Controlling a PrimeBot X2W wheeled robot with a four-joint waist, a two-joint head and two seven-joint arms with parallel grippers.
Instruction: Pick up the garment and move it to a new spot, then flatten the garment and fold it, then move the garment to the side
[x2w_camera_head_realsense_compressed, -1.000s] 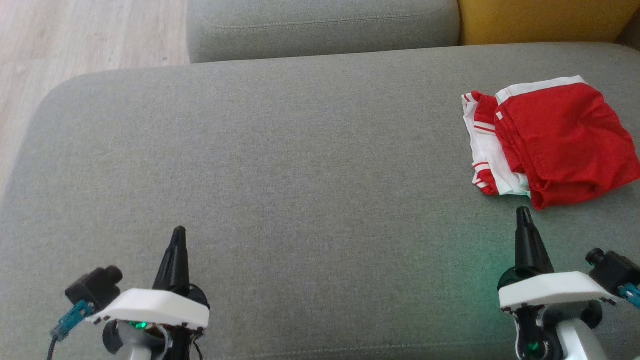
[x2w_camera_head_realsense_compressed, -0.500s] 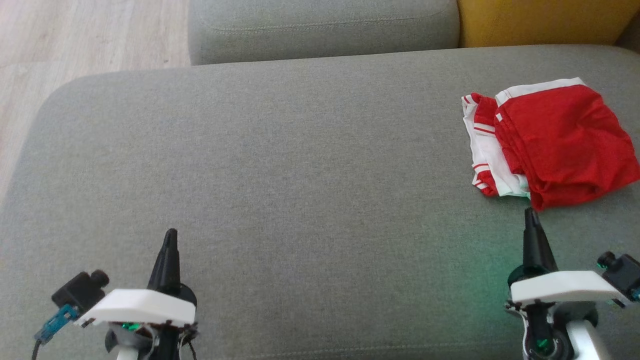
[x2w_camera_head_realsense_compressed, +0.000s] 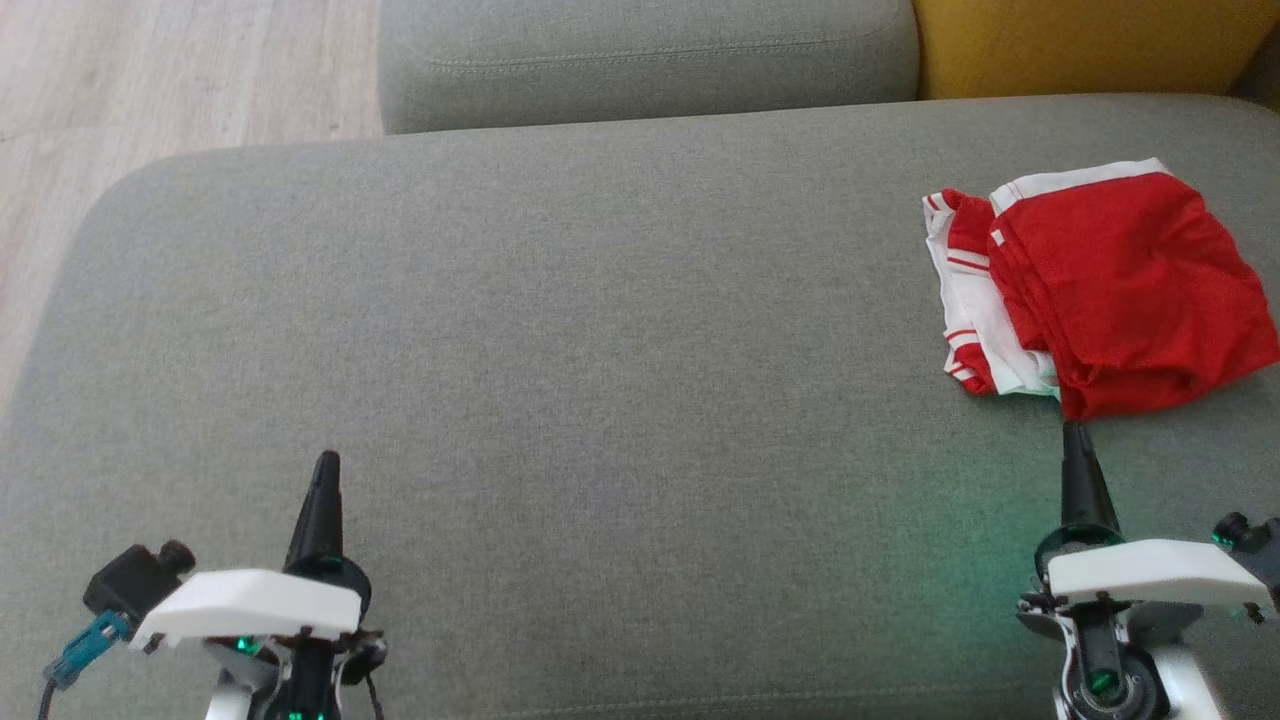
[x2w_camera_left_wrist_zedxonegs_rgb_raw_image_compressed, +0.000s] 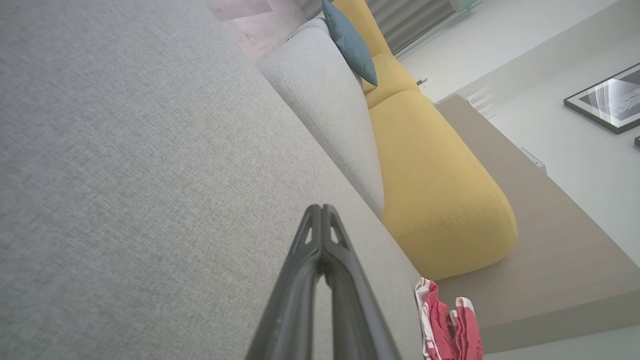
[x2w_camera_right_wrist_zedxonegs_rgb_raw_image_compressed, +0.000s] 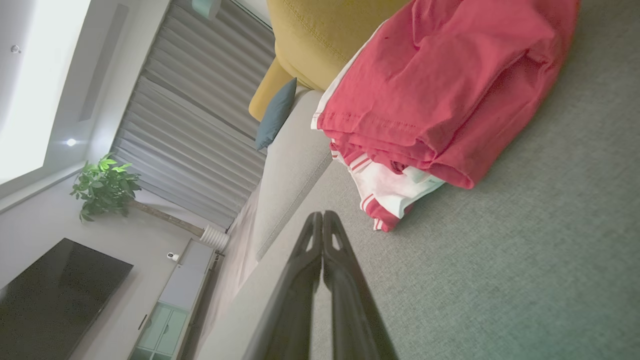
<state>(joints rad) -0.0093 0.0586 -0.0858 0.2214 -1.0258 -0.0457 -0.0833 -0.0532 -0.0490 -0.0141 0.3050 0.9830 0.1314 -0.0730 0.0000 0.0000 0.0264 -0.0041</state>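
The left tool (x2w_camera_head_realsense_compressed: 326, 462) sits at the lower left of the head view, its jaws fully closed so that the two dark fingers (x2w_camera_left_wrist_zedxonegs_rgb_raw_image_compressed: 300, 290) meet at the tips and form a single point directed forward. The right tool (x2w_camera_head_realsense_compressed: 1073, 436) sits at the lower right in the same pose, jaws closed, tips in contact and pointing forward. Each tool projects from a white wrist housing, left (x2w_camera_head_realsense_compressed: 250, 605) and right (x2w_camera_head_realsense_compressed: 1150, 575), with a small black camera module (x2w_camera_head_realsense_compressed: 135, 578) mounted on the outer side of the left wrist.

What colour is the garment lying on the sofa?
The garment is red, with white parts that carry thin red stripes. The right wrist view shows it best.
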